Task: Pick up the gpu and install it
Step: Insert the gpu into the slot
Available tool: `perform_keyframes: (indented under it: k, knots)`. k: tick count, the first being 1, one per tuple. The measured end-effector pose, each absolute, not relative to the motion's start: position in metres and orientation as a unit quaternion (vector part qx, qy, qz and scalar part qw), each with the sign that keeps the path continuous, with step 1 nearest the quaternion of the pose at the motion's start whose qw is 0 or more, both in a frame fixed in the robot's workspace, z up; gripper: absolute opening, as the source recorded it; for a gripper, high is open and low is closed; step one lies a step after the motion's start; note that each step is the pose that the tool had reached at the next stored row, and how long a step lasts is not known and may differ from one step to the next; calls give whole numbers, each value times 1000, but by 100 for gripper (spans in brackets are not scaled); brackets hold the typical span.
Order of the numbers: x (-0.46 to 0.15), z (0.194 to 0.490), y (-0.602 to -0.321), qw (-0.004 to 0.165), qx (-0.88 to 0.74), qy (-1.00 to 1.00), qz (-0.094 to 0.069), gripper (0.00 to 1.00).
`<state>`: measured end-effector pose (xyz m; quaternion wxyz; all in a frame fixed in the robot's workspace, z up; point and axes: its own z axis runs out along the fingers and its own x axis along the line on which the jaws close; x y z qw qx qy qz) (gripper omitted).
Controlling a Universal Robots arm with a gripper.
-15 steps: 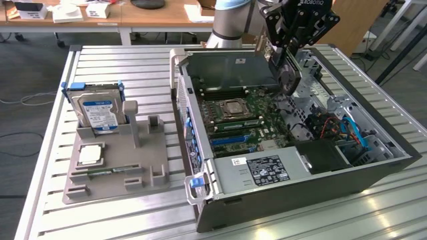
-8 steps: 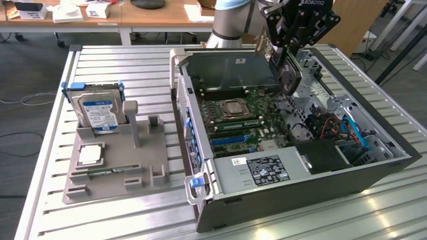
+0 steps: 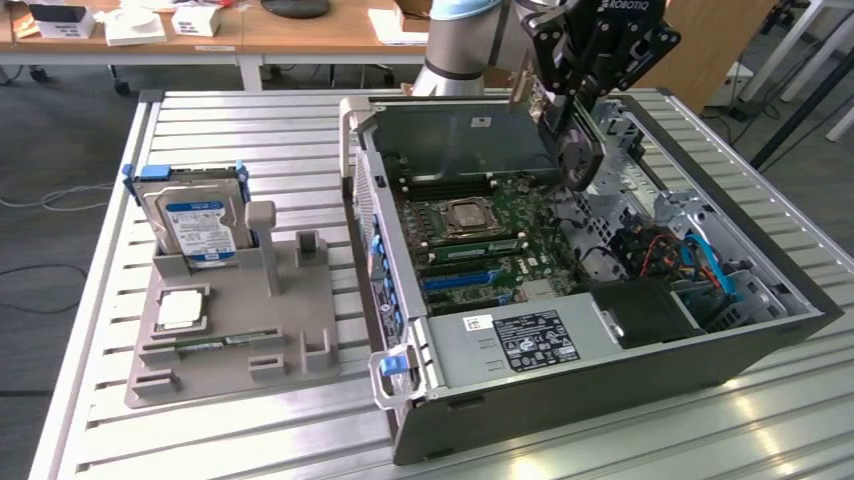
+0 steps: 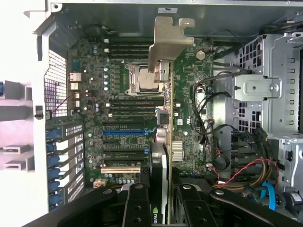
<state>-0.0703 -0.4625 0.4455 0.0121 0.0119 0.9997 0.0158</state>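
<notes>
**Graphics card held over open computer**

We see the gripper above the open computer case. The case lies on its side toward the table's edge at the exterior view's right. The fingers are drawn in against both faces of the gpu, clamping the black card on edge with its round fan showing. In the wrist view the gpu runs as a thin line over the motherboard. Its metal bracket sits at the far end, just beside the processor socket. The card appears to hang clear of the board, though we cannot be sure from this angle. Near the table's opposite edge, just beside the case, a grey holder carries a hard drive standing upright.
</notes>
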Motion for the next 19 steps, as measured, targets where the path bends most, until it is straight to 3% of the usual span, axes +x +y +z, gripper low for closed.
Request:
perform_keyframes:
  k: [19]
  knots:
    - [-70,445,-463,10,-133,991,17,27]
